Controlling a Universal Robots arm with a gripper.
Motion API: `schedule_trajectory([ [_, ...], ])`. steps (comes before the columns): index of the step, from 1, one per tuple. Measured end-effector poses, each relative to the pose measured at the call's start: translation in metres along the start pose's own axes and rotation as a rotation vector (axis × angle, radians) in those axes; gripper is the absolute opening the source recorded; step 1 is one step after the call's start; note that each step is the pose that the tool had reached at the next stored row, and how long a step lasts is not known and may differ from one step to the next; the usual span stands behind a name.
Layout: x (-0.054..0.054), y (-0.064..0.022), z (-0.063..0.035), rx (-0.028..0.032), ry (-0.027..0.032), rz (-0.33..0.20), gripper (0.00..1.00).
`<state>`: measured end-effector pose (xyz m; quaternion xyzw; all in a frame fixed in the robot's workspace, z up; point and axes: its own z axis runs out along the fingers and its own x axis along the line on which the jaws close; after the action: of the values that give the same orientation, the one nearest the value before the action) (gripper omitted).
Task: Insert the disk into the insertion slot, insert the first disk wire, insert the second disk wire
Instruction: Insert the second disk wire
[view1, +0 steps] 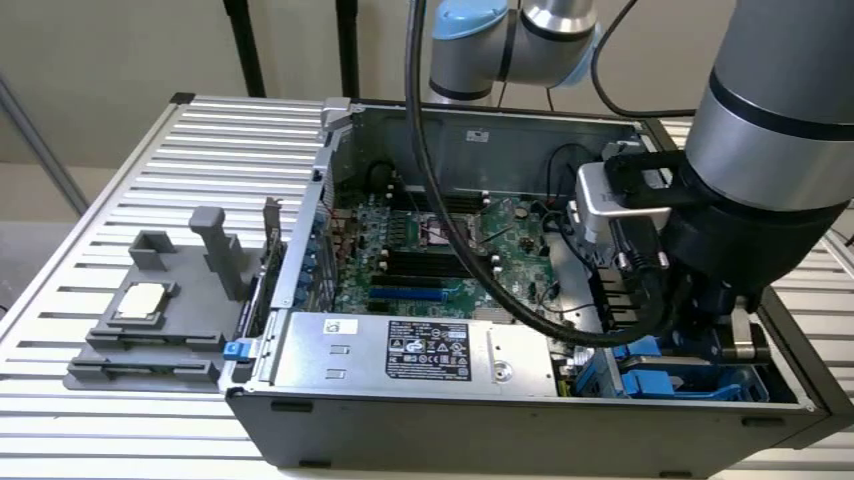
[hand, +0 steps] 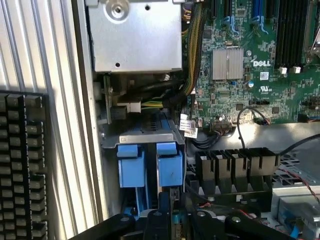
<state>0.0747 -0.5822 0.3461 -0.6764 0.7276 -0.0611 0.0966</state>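
The insertion slot (hand: 150, 137) is the grey drive cage at the case's front corner, on the exterior view's right (view1: 681, 385). Two bright blue tabs (hand: 169, 164) stand side by side at its mouth. The disk's silver body is hidden, and I cannot tell whether it sits behind those tabs. My gripper (hand: 167, 220) hangs just over the cage, close to one blue tab, with a thin dark piece (hand: 173, 196) between them. In the exterior view the gripper (view1: 714, 345) is low inside the case above the blue parts. A white plug on yellow and black wires (hand: 134, 107) lies beside the cage.
The silver power-supply box (view1: 400, 350) fills the case's front. The green motherboard (view1: 427, 250) lies behind it. A thick black cable (view1: 494, 290) loops from the arm across the board. A grey fixture (view1: 147, 320) stands on the slatted table (view1: 200, 160). A black row of clips (hand: 235, 165) borders the cage.
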Motion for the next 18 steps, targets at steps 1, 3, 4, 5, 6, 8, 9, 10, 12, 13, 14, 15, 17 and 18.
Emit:
schedule_trajectory([
  [1,0.0,0.0042,-0.0015,0.0002,0.0,0.0,0.25],
  [3,0.001,0.0128,-0.0042,0.0021,-0.0005,0.0,0.25],
  [4,0.001,0.0171,-0.0056,0.0033,-0.0008,0.0,0.25],
  [5,0.002,0.0214,-0.0069,0.0045,-0.0012,0.0,0.25],
  [6,0.002,0.0257,-0.0084,0.0056,-0.0014,0.0,0.25],
  [8,0.003,0.0329,-0.0115,0.0081,-0.0024,0.0,0.25],
  [9,0.003,0.0358,-0.0133,0.009,-0.0022,0.0,0.25],
  [10,0.003,0.0381,-0.0147,0.01,-0.0023,0.0,0.25],
  [12,0.004,0.0415,-0.0176,0.0121,-0.0025,0.0,0.22],
  [13,0.004,0.0428,-0.0189,0.0137,-0.0027,0.0,0.16],
  [14,0.004,0.0437,-0.0196,0.0152,-0.0029,0.0,0.16],
  [15,0.004,0.044,-0.0197,0.0164,-0.0032,0.0,0.11],
  [17,0.004,0.044,-0.0197,0.017,-0.0032,-0.001,0.11],
  [18,0.004,0.044,-0.0198,0.0173,-0.0031,-0.001,0.11],
])
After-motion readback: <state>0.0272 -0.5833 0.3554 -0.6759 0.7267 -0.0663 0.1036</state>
